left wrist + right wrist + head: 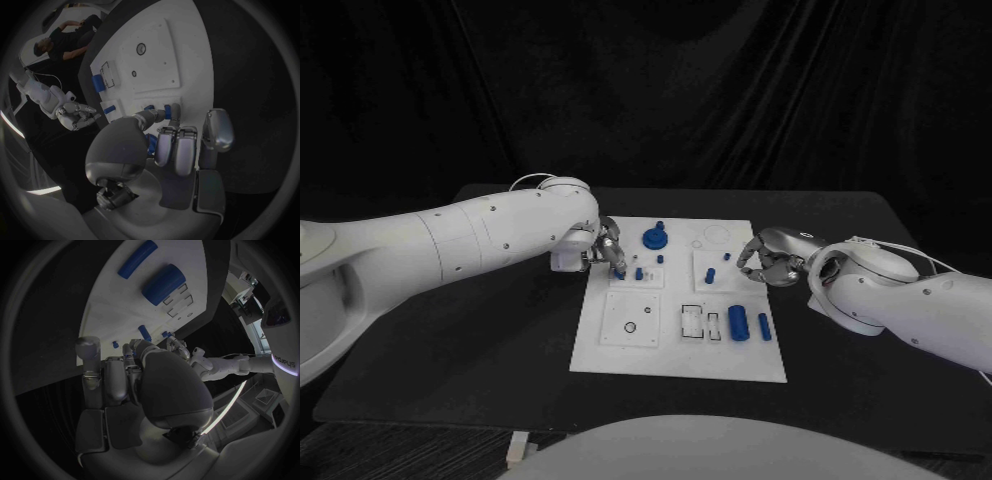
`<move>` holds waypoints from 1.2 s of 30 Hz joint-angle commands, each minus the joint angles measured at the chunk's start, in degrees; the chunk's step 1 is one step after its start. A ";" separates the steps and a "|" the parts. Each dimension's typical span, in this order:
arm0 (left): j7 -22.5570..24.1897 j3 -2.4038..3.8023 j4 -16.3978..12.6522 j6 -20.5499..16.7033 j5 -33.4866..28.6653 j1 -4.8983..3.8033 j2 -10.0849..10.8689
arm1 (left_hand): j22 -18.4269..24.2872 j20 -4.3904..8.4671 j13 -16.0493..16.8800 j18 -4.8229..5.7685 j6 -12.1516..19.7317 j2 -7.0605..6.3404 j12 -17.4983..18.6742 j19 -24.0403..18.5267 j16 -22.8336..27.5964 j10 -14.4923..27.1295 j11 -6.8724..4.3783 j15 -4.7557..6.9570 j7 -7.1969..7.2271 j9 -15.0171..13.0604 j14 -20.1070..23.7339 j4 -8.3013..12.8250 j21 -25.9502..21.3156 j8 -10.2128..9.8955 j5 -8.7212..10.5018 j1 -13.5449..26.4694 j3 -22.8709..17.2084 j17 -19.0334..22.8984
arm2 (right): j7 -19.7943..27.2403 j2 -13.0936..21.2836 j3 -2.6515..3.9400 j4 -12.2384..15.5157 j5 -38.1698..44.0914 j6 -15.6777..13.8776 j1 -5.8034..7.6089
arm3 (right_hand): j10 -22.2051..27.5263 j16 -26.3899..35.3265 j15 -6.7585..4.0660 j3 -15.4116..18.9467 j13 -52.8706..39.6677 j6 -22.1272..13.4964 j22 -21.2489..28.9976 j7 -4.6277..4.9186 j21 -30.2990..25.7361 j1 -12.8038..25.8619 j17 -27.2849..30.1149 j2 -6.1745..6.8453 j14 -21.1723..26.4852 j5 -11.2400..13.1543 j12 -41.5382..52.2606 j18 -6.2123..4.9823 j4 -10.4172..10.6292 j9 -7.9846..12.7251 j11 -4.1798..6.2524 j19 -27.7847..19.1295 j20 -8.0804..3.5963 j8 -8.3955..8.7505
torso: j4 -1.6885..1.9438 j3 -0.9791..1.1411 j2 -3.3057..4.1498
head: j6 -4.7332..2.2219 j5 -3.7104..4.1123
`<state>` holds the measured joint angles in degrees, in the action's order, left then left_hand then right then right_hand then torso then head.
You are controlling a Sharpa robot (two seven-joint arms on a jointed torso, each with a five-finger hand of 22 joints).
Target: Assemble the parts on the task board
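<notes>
Lying nearest on the task board [678, 360]: a bare white strip, then a square plate with a small dark ring [630, 327] well in front of the left hand, toward the robot. Sitting beside that, in front of the right hand: slotted outlines [701, 322], a thick blue cylinder [738, 323] and a thinner blue peg [764, 325] just beside it, both lying flat on the board, apart from either hand.

Farther in, hovering at the board's left edge: left hand [599, 248], fingers curling down over small blue pieces [638, 272] standing in the board; appearing in the wrist view with fingertips [175, 111] closing on a blue piece [166, 111], though cannot tell for sure whether grasping or merely touching.

Hovering at the board's right edge: right hand [766, 262], fingers curled inward and clenched, with no visible part inside them; a small blue peg [710, 275] lying just inboard of it, between the two hands, and another small blue bit [727, 257] near its fingertips.

Standing farthest, beyond the left hand: a round blue knob [656, 238] on the board, and a faint circular recess [717, 234] beyond the right hand. Carrying everything: the black desk [488, 340]
</notes>
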<state>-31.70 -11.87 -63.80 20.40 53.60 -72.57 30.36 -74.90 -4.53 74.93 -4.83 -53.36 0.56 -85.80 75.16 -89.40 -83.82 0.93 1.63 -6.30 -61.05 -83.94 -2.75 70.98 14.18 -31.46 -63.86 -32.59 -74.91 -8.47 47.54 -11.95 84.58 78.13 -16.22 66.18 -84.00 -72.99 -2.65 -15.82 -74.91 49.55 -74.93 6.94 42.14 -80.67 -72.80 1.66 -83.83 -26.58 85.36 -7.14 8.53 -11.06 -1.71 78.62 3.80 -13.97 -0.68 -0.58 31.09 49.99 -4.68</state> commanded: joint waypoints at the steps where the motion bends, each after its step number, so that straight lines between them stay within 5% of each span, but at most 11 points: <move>1: -0.19 -0.27 0.07 0.80 0.01 0.71 -0.25 | -8.48 0.10 10.40 -0.19 -1.90 0.73 -0.21 0.43 -0.13 -0.81 -0.22 0.37 1.54 0.00 -5.12 5.54 0.18 -0.27 -0.36 -0.73 -5.09 -13.96 | -0.75 -0.02 0.03 -0.03 0.13 -0.27 -0.14 | -0.82 0.25 0.35 -0.29 -8.42 0.48 -4.33 -0.06 -0.37 0.52 0.07 0.11 -1.87 -0.18 -0.30 -0.74 -0.08 -0.06 -0.12 -0.55 -0.03 -0.36 | -0.04 -0.02 -0.01 | 0.01 0.01; 17: -0.15 -0.27 0.43 1.04 0.01 1.09 -0.63 | -8.39 0.13 10.22 -0.23 -2.05 0.96 -0.05 0.24 -0.04 -0.62 -0.17 0.35 1.46 0.82 -4.96 5.65 -0.08 -1.12 0.83 -0.43 -5.07 -13.76 | -0.68 -0.30 0.03 -0.24 0.13 -0.32 -0.14 | -0.82 0.25 0.35 -0.29 -8.42 0.48 -4.33 -0.06 -0.37 0.52 0.07 0.11 -1.87 -0.18 -0.30 -0.74 -0.08 -0.06 -0.12 -0.55 -0.03 -0.36 | 0.03 -0.01 0.05 | 0.01 -0.04; 18: -0.16 -0.27 0.45 1.05 0.01 1.14 -0.66 | -8.37 0.12 10.16 -0.24 -2.04 1.05 0.01 0.20 -0.01 -0.56 -0.14 0.33 1.44 1.11 -4.91 5.66 -0.13 -1.42 1.54 -0.37 -5.00 -13.69 | -0.67 -0.31 0.03 -0.24 0.13 -0.32 -0.14 | -0.82 0.25 0.35 -0.29 -8.42 0.48 -4.33 -0.06 -0.37 0.52 0.07 0.11 -1.87 -0.18 -0.30 -0.74 -0.08 -0.06 -0.12 -0.55 -0.03 -0.36 | 0.05 0.00 0.05 | 0.01 -0.02; 23: -0.23 -0.27 0.52 0.97 0.01 1.32 -0.74 | -8.13 -0.29 9.84 -0.30 -1.95 1.70 0.25 -0.16 0.11 -0.27 0.12 -0.04 1.33 4.08 -4.71 4.01 -1.01 -4.16 11.72 1.08 -1.42 -13.44 | -0.65 -0.32 0.03 -0.25 0.13 -0.33 -0.14 | -0.82 0.25 0.35 -0.29 -8.42 0.48 -4.33 -0.06 -0.37 0.52 0.07 0.11 -1.87 -0.18 -0.30 -0.74 -0.08 -0.06 -0.12 -0.55 -0.03 -0.36 | 0.03 0.00 0.06 | 0.01 0.07; 26: -0.27 -0.27 0.57 0.97 0.01 1.39 -0.78 | -8.00 -0.35 9.72 -0.39 -2.00 1.90 0.35 -0.36 0.19 -0.09 0.11 -0.02 1.44 4.83 -4.56 3.22 -1.60 -4.79 15.50 1.31 0.52 -13.26 | -0.65 -0.30 0.03 -0.25 0.13 -0.31 -0.14 | -0.82 0.25 0.35 -0.29 -8.42 0.48 -4.33 -0.06 -0.37 0.52 0.07 0.11 -1.87 -0.18 -0.30 -0.74 -0.08 -0.06 -0.12 -0.55 -0.03 -0.36 | 0.05 0.00 0.03 | 0.01 0.02; 36: -0.24 -0.27 0.54 0.83 0.01 1.48 -0.77 | -7.91 -0.33 9.56 -0.49 -2.38 1.84 0.46 -0.50 0.28 0.19 0.06 -0.05 1.58 6.01 -4.39 1.49 -2.36 -5.68 19.28 2.13 4.02 -13.06 | -0.63 -0.44 0.03 -0.38 0.13 -0.18 -0.28 | -0.87 0.26 0.30 -0.53 -8.48 0.46 -4.36 -0.09 -0.44 0.77 0.08 0.15 -1.86 -0.17 -0.25 -0.74 -0.27 -0.07 -0.10 -0.52 -0.07 -0.39 | -0.01 -0.04 0.04 | 0.01 -0.24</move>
<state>-31.91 -11.70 -62.85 19.95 54.04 -72.06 29.95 -74.90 -4.74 74.92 -4.83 -55.62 2.30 -85.57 74.95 -89.40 -83.81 0.93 1.63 -4.82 -55.09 -83.94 -1.27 68.88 8.86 -12.48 -62.23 -28.82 -74.91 -8.46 47.13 -11.95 84.23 78.13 -16.23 66.08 -84.00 -72.99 -2.65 -16.15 -74.91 49.55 -74.91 6.94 41.87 -80.43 -72.80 1.90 -83.83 -26.58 85.36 -7.15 8.21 -11.05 -1.70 78.62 3.80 -13.97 -0.66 -0.59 31.12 49.99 -4.84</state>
